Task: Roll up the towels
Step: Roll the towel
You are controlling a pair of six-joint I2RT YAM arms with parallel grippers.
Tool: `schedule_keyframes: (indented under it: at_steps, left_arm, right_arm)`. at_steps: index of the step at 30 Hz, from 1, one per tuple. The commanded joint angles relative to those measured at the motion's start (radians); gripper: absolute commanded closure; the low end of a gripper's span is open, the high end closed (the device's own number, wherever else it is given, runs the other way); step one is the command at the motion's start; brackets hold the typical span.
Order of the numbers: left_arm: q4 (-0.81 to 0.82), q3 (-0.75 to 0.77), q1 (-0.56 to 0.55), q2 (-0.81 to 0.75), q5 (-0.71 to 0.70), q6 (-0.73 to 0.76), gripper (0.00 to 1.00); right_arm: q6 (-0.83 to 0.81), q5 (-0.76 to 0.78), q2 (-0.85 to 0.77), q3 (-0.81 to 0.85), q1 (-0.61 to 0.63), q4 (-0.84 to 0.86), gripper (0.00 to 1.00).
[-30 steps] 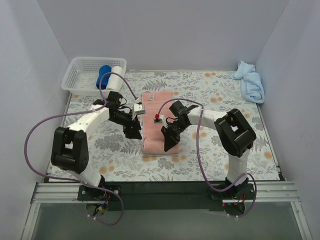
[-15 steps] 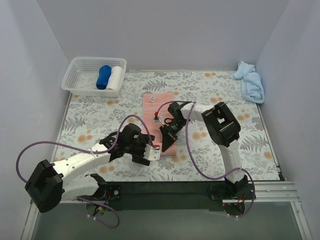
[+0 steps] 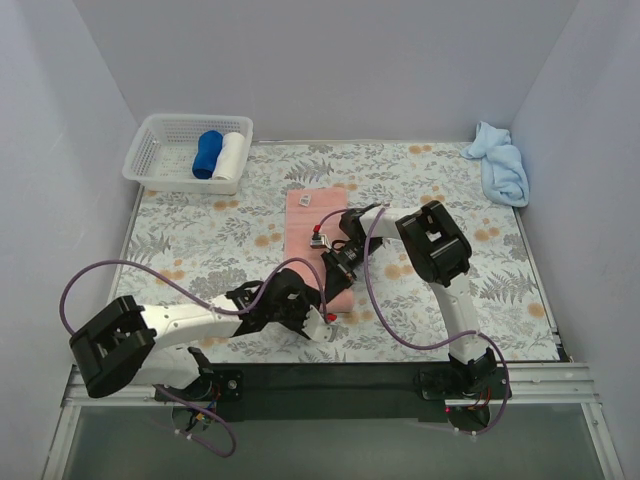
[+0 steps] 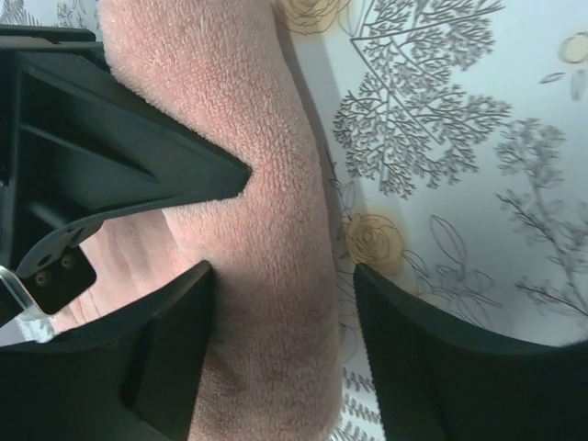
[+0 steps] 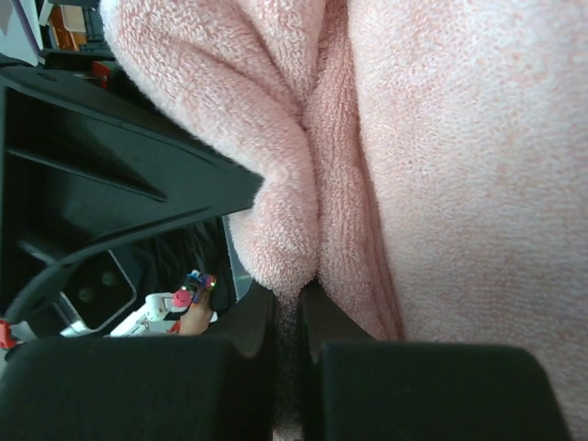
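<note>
The salmon-pink towel (image 3: 312, 215) lies near the middle of the floral tablecloth (image 3: 450, 290), a long strip running from 12 o'clock towards 6 o'clock. Its small white tag (image 3: 305, 199) is at the far end. The near end is bunched into a thick fold, and both arms meet there.

The right gripper (image 5: 287, 292) comes in from 3 o'clock and sits on the towel's lower half. In the right wrist view its jaws are pressed together on a ridge of pink terry, and the pile bulges out above the pinch.

The left gripper (image 4: 283, 268) reaches in low from 8 o'clock to the towel's near end. Its jaws stand partly apart and straddle the rounded pink fold. One finger (image 4: 175, 358) is against the towel's side. The other finger (image 4: 441, 358) rests over the printed cloth, with a strip of cloth showing between it and the towel, so nothing is clamped. A black part of the other arm fills the 10 o'clock corner of that view.

The sky-blue towel (image 3: 502, 162) lies crumpled in the table's 1 o'clock corner against the wall, well apart from both arms.

At 11 o'clock stands a white lattice basket (image 3: 150, 160). It holds a dark blue roll (image 3: 208, 153) and a white roll (image 3: 232, 155), lying side by side and touching.
</note>
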Motion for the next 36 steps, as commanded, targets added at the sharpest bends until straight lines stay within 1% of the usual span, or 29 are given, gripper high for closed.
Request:
schedule_keyframes:
  at_steps: [1,3,4,6,7,10,13,14,15,16,17,19,21,23,27,29,30,34,36]
  left_arm:
    - [0.020,-0.034,-0.005,0.075,-0.064,-0.002,0.46]
    - [0.017,-0.042,-0.005,0.093,-0.072,-0.022,0.52]
    - [0.007,-0.039,-0.004,0.107,-0.066,-0.043,0.64]
    - [-0.044,-0.019,-0.004,0.115,-0.050,-0.066,0.72]
    - [-0.065,-0.008,-0.002,0.124,-0.024,-0.091,0.79]
    - [-0.170,0.030,0.005,0.129,0.066,-0.108,0.88]
    - [-0.271,0.064,0.007,0.146,0.153,-0.116,0.93]
    - [-0.294,0.074,0.008,0.155,0.172,-0.120,0.94]
    - [-0.341,0.084,0.015,0.170,0.195,-0.122,0.94]
    - [-0.363,0.102,0.018,0.178,0.220,-0.123,0.95]
    - [-0.383,0.110,0.021,0.185,0.259,-0.125,0.96]
    - [-0.424,0.128,0.038,0.199,0.295,-0.135,0.97]
    - [-0.464,0.156,0.062,0.222,0.336,-0.139,0.97]
    - [-0.492,0.189,0.080,0.244,0.365,-0.139,0.98]
    - [-0.578,0.255,0.155,0.322,0.442,-0.134,0.99]
    - [-0.618,0.294,0.186,0.357,0.494,-0.120,0.99]
    - [-0.656,0.335,0.218,0.394,0.516,-0.114,0.99]
    - [-0.748,0.433,0.294,0.488,0.621,-0.086,0.99]
    - [-0.805,0.490,0.324,0.549,0.645,-0.065,0.99]
  right_arm:
    - [-0.038,0.169,0.065,-0.017,0.005,-0.002,0.99]
    - [-0.047,0.172,0.062,-0.019,0.003,-0.007,0.99]
    - [-0.046,0.180,0.056,-0.020,0.005,-0.007,0.99]
    - [-0.044,0.189,0.050,-0.023,0.000,-0.005,0.99]
    - [-0.044,0.193,0.042,-0.025,-0.003,-0.005,0.99]
    - [-0.034,0.213,0.024,-0.019,-0.026,-0.007,0.98]
    - [-0.020,0.229,-0.001,0.001,-0.061,-0.011,0.88]
    - [-0.017,0.238,-0.010,0.007,-0.073,-0.013,0.79]
    - [-0.009,0.247,-0.019,0.011,-0.082,-0.013,0.75]
    - [-0.006,0.271,-0.039,0.018,-0.101,-0.013,0.73]
    - [-0.003,0.287,-0.048,0.023,-0.107,-0.014,0.68]
    - [0.006,0.333,-0.085,0.029,-0.130,-0.013,0.64]
    - [0.009,0.356,-0.114,0.031,-0.144,-0.011,0.57]
    - [0.015,0.380,-0.160,0.034,-0.170,-0.011,0.52]
    - [0.011,0.419,-0.254,0.023,-0.216,-0.002,0.47]
    - [0.005,0.431,-0.326,0.005,-0.243,0.010,0.43]
    - [0.000,0.436,-0.353,-0.018,-0.251,0.024,0.42]
    - [-0.024,0.489,-0.520,-0.086,-0.270,0.072,0.41]
    - [-0.041,0.497,-0.609,-0.123,-0.271,0.111,0.41]
